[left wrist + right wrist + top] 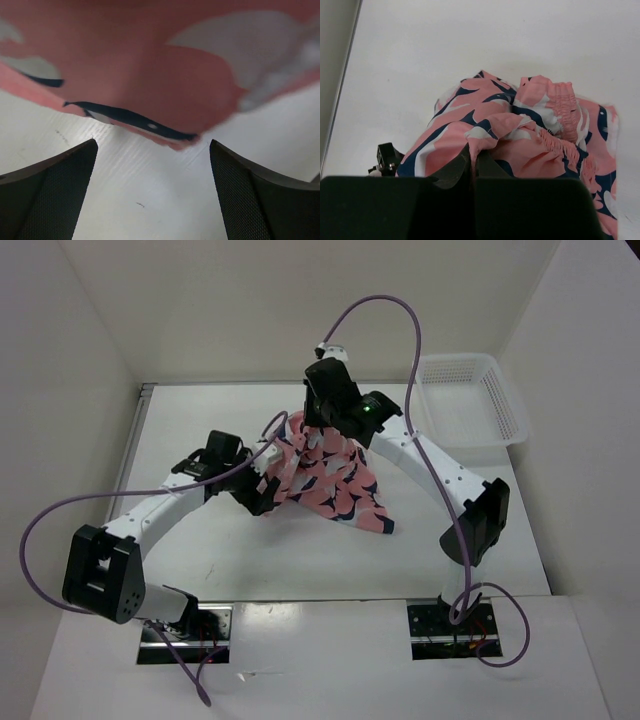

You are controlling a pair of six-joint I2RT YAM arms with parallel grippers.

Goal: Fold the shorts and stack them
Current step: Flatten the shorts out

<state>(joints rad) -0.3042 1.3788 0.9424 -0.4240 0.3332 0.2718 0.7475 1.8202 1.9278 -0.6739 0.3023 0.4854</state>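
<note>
**A:** Where are the shorts (335,480) at this moment?

**B:** On the table (250,560), to the left of the basket (512,410). They are close to it but apart from it, and no part of them is inside. They don't lie flat. The end about level with the basket is lifted into a peak, and the rest drapes down and spreads over the table nearer to me than the basket is.

**A:** What holds that peak up?

**B:** My right gripper (474,157). Its jaws are pressed together on a pinched fold of the pink shark-print cloth, and my wrist view shows no gap between them. Past that fold the fabric bunches up, with the gathered elastic band (563,107) crumpled on top.

**A:** And your left side?

**B:** My left gripper (153,146) sits low over the table, on the side of the shorts away from the basket. Its fingers (60,195) are spread wide, with bare table between them and nothing in their grasp. A hem with a navy mark hangs just past the tips. I can't tell whether it touches them.
</note>
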